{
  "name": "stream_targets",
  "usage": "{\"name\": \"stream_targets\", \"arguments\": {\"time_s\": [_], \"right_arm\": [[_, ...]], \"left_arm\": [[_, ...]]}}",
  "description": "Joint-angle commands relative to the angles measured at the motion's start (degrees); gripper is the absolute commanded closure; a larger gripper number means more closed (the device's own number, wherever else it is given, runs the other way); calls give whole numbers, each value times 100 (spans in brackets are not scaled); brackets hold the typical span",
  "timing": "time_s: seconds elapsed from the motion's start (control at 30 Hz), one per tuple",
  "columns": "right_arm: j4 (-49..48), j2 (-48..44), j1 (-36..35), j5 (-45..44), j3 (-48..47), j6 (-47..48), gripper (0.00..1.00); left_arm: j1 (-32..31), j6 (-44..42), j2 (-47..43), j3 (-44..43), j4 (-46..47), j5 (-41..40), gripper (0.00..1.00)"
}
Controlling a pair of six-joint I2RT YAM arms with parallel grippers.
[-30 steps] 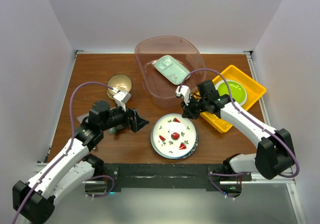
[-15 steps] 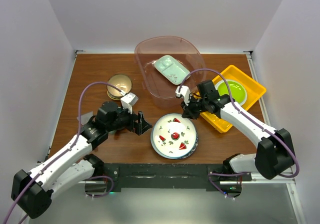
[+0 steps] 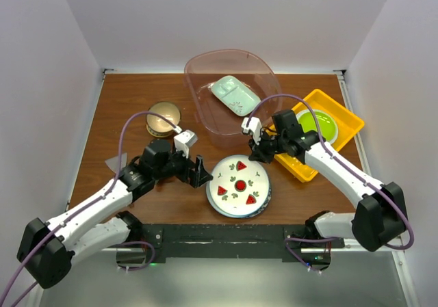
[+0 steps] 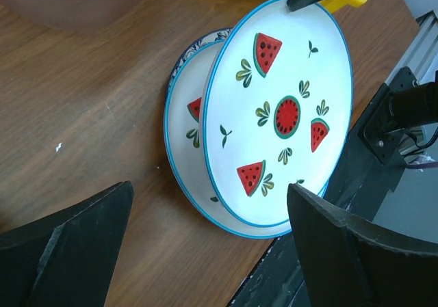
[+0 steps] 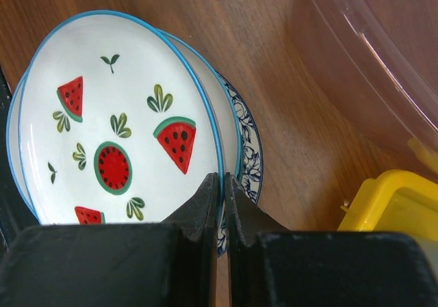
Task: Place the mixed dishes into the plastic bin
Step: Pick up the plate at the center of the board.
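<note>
Top external view: the stack of plates (image 3: pixel 239 186) sat toward the near edge of the table (image 3: pixel 130 95), in front of the black base rail and between the two arms. A strip of bare wood separated the stack's far rim from the near wall of the plastic bin (image 3: pixel 198 91). The bin stood at the far centre of the table, its back wall near the far edge. Inside it lay one mint divided tray (image 3: pixel 235 94), set at a slant with bin floor showing on all sides. The yellow tray (image 3: pixel 345 119) lay at the right edge, angled, its near corner just beside the right arm, and it held a lime-green plate (image 3: pixel 318 124). The tan bowl (image 3: pixel 164 117) sat on open wood left of the bin, well apart from the stack. The right gripper (image 5: pixel 220 180) was clamped narrow on the far rim of the top watermelon plate (image 5: pixel 102 136), which was tilted up off the plates below. Under it were a second blue-rimmed plate and a blue floral plate (image 5: pixel 250 146) at the bottom. The left gripper (image 3: pixel 196 171) was spread wide and held nothing, just beside the stack's left rim and facing it. Wood showed between its fingers (image 4: pixel 75 245).
</note>
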State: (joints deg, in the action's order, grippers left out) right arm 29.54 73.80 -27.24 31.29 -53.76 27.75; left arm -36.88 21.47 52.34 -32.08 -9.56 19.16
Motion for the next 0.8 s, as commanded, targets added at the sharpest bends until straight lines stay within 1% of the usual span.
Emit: {"name": "stream_targets", "arguments": {"time_s": [0.0,0.1,0.2,0.37,0.43,0.5,0.53,0.6,0.63,0.7,0.73,0.77], "right_arm": [[-106,-217,9,387,-74,117,100],[-124,-252,17,439,-56,134,100],[-133,-305,9,483,-38,152,100],[-159,-462,17,642,-3,187,100],[-168,-507,17,685,14,205,100],[-185,-586,17,721,41,222,100],[-194,-603,9,729,49,222,100],[-212,-656,17,756,67,231,100],[-212,-665,17,765,76,231,100],[-221,-691,17,773,85,231,100],[-221,-683,9,782,85,240,100],[-221,-683,9,782,85,240,100]], "left_arm": [[-196,-91,302,-352,507,-131,0],[-380,-100,609,-457,639,-271,0],[-591,-91,909,-580,701,-508,4],[-855,-56,1340,-721,841,-650,16],[-882,-21,1437,-721,868,-571,23],[-926,14,1569,-713,1105,-449,26],[-935,67,1604,-704,1149,-413,30],[-970,128,1683,-677,1281,-273,35],[-979,129,1701,-677,1316,-237,41],[-987,164,1754,-669,1360,-141,48],[-987,173,1762,-668,1369,-114,56],[-987,182,1771,-660,1387,-97,60]]}}
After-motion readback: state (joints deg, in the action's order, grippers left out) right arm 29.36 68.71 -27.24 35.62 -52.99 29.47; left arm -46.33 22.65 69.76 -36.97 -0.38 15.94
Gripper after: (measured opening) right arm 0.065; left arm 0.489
